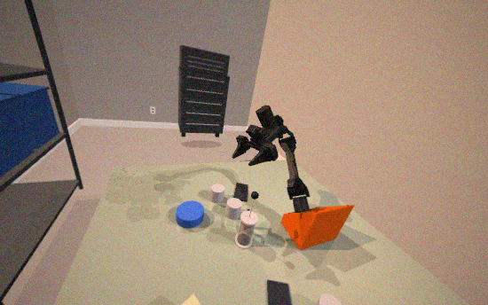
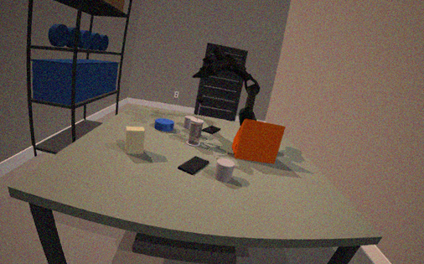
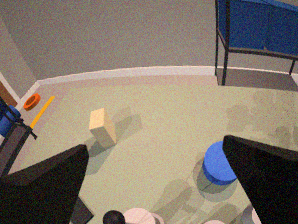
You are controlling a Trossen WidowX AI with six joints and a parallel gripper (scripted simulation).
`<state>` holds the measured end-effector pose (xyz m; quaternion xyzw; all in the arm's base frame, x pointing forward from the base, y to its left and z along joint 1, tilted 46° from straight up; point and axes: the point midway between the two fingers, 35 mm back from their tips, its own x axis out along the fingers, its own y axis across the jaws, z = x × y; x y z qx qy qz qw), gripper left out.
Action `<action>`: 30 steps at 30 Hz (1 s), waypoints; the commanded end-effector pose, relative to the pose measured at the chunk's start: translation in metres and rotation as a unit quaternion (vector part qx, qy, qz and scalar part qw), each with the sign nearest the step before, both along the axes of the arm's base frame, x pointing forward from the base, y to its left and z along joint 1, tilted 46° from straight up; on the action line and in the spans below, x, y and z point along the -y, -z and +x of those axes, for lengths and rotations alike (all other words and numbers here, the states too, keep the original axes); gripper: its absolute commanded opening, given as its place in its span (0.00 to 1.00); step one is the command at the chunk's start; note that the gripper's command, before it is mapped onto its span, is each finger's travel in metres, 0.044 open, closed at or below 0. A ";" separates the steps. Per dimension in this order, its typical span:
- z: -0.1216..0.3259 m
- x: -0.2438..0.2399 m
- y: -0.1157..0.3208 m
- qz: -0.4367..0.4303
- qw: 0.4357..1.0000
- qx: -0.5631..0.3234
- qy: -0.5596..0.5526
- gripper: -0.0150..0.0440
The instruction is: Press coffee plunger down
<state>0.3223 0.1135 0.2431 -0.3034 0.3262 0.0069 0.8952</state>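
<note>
Three pale cylinders [image 1: 217, 192], two black slabs [image 1: 240, 191], one blue disc [image 1: 190, 214].

Coffee press [image 1: 245, 230] clear, glassy; table [image 1: 133, 261] matt green; end effector [image 1: 253, 153] matt black.
</note>
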 end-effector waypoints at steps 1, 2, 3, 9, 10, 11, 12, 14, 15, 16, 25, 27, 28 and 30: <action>-0.038 -0.020 0.052 -0.051 0.996 0.009 0.076 1.00; -0.045 -0.023 0.058 -0.061 0.994 0.021 0.085 1.00; -0.052 -0.026 0.063 -0.071 0.993 0.035 0.091 1.00; -0.079 -0.037 0.074 -0.100 0.985 0.109 0.093 1.00; -0.078 -0.036 0.075 -0.100 0.985 0.109 0.093 1.00; -0.078 -0.035 0.077 -0.100 0.985 0.109 0.093 1.00; -0.078 -0.032 0.080 -0.100 0.985 0.108 0.093 1.00; -0.079 -0.024 0.088 -0.100 0.985 0.108 0.093 1.00; -0.079 -0.019 0.093 -0.100 0.985 0.108 0.093 1.00; -0.080 -0.012 0.099 -0.100 0.985 0.108 0.092 1.00; -0.083 0.005 0.116 -0.100 0.985 0.108 0.092 1.00; -0.082 0.005 0.117 -0.100 0.985 0.107 0.092 1.00; -0.081 0.006 0.118 -0.100 0.985 0.107 0.092 1.00; -0.078 0.007 0.119 -0.099 0.985 0.106 0.092 1.00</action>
